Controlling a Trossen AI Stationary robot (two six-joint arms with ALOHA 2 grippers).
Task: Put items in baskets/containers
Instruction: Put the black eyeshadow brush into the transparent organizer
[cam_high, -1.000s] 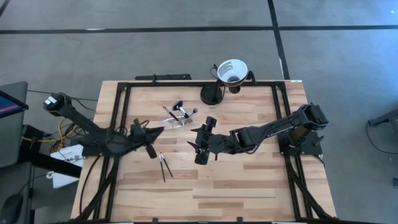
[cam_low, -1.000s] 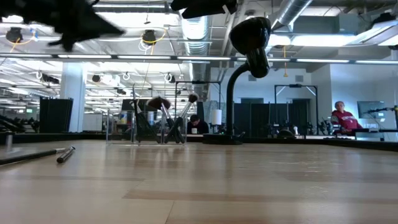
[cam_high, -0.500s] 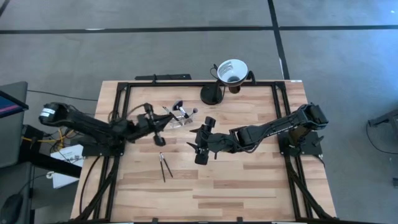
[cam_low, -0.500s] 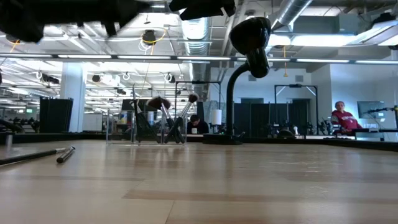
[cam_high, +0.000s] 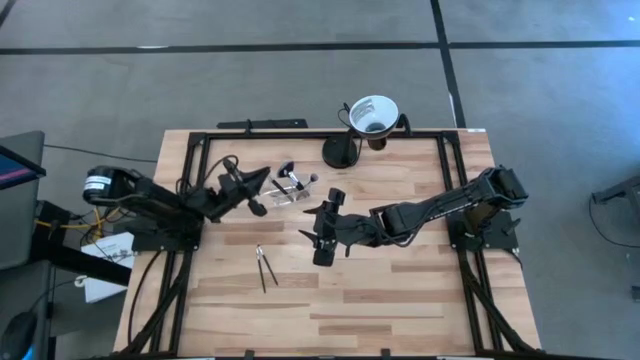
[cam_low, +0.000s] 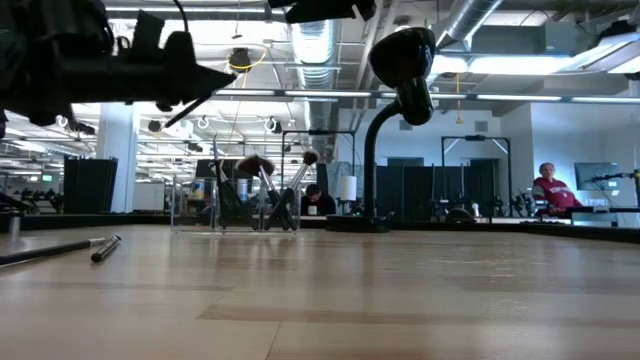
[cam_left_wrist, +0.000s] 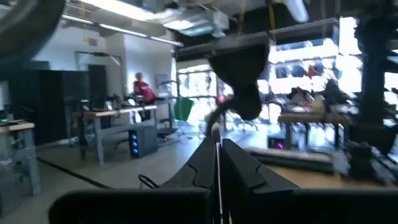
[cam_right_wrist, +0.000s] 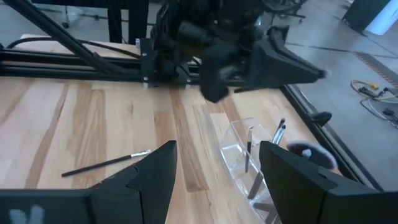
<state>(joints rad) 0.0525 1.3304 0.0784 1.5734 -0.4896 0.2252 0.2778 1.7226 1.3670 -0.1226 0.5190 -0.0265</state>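
Note:
My left gripper (cam_high: 262, 180) hovers just left of the clear container (cam_high: 287, 190) and is shut on a thin dark makeup brush (cam_high: 257, 207). The container stands on the table with several brushes leaning in it (cam_low: 262, 190), one with a fluffy black head (cam_right_wrist: 305, 150). Two more brushes (cam_high: 263, 267) lie flat on the wood nearer the near edge. My right gripper (cam_high: 313, 228) is open and holds nothing, right of the container and facing it (cam_right_wrist: 217, 180). My left gripper pinches the brush between its two shut fingers (cam_left_wrist: 217, 149). The handle runs between them, and a small, thin brownish tip sticks out past the fingertips. The brush is lifted clear of the table.
A white funnel cup on a black stand (cam_high: 372, 113) sits at the far edge, its base (cam_high: 340, 152) just beyond the container. A black frame (cam_high: 200, 150) borders the table. Bare wood (cam_high: 400, 300) lies along the near half. A person (cam_low: 548, 188) is in the room behind.
My left gripper has carried the brush from near the two lying brushes toward the far edge and right, up to the clear container, turning as it went. It has stayed shut on the brush. My right arm has kept still.

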